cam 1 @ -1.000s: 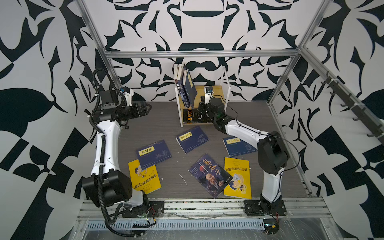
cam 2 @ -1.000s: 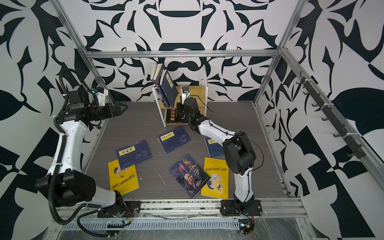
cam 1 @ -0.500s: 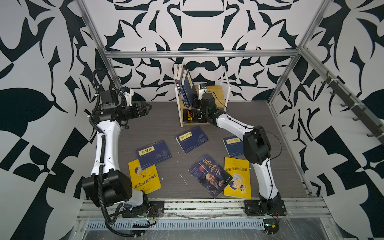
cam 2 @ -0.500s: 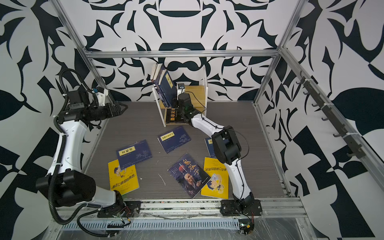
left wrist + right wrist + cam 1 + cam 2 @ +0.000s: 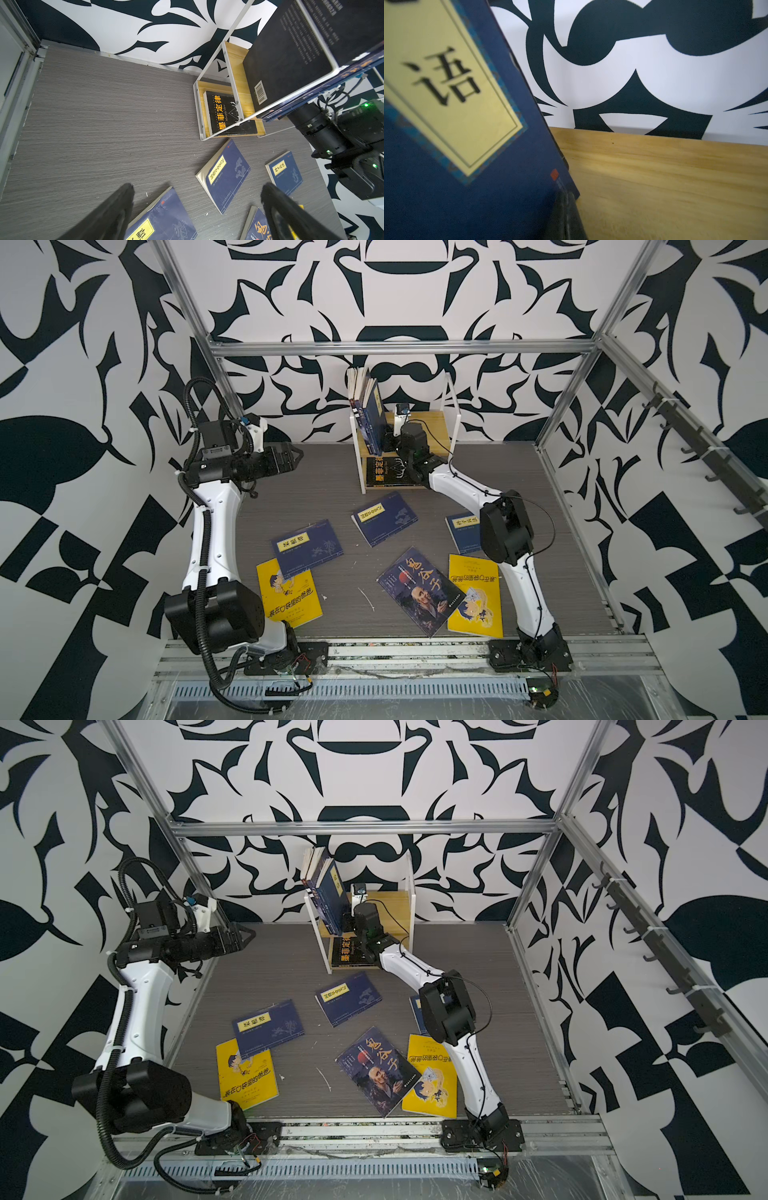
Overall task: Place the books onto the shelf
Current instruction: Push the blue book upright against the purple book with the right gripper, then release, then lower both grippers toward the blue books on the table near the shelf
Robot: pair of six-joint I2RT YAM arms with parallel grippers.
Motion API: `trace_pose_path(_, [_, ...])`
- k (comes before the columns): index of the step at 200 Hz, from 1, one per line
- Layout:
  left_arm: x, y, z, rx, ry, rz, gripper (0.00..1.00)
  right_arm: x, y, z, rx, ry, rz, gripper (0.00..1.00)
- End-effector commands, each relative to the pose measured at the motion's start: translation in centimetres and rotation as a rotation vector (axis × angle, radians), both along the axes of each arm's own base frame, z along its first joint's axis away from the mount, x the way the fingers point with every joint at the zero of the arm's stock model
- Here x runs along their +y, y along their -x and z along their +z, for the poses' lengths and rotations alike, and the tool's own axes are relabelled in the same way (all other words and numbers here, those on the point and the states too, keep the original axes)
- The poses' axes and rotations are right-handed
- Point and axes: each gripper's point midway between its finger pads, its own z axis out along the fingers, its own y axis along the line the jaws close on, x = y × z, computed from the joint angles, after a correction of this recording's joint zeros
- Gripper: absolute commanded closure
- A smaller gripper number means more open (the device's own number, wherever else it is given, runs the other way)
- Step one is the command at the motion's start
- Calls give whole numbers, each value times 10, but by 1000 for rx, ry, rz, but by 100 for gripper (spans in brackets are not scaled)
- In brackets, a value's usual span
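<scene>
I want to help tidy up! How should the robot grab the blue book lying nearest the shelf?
Probably pinch the pale page edge of the blue book, coming from above on the open left gripper side. It lies flat and thin, so faces can't be squeezed.

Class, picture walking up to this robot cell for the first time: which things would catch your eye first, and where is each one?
The bold black-and-white patterned walls all round dominate. Next come the bright yellow book and portrait book among those strewn flat on the grey table. At the back, the right pincer sits shut at the foot of a navy book leaning on the shelf; the left pincer hangs open.
</scene>
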Motion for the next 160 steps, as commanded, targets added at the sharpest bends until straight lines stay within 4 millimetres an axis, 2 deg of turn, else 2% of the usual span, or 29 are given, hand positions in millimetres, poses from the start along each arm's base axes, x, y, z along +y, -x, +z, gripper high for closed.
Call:
trace_pose_path(1, [-1, 0, -8, 13, 12, -4, 0, -10, 15, 47, -72, -18, 3, 100])
trace_pose_path(27, [-7, -2, -18, 33, 82, -10, 0, -30, 28, 63, -90, -11, -15, 100])
trace_pose_path(52, [-20, -2, -35, 68, 117, -38, 0, -48, 46, 74, -99, 13, -7, 100])
trace_pose_path(100, [-51, 1, -82, 175, 163, -83, 0, -69, 87, 89, -114, 55, 49, 84])
trace_pose_path(129, [-71, 6, -110, 253, 217, -73, 3, -74, 117, 81, -94, 69, 119, 73])
trace_pose_path(160, [-91, 15, -143, 354, 314, -31, 3, -85, 143, 53, -23, 88, 136, 55])
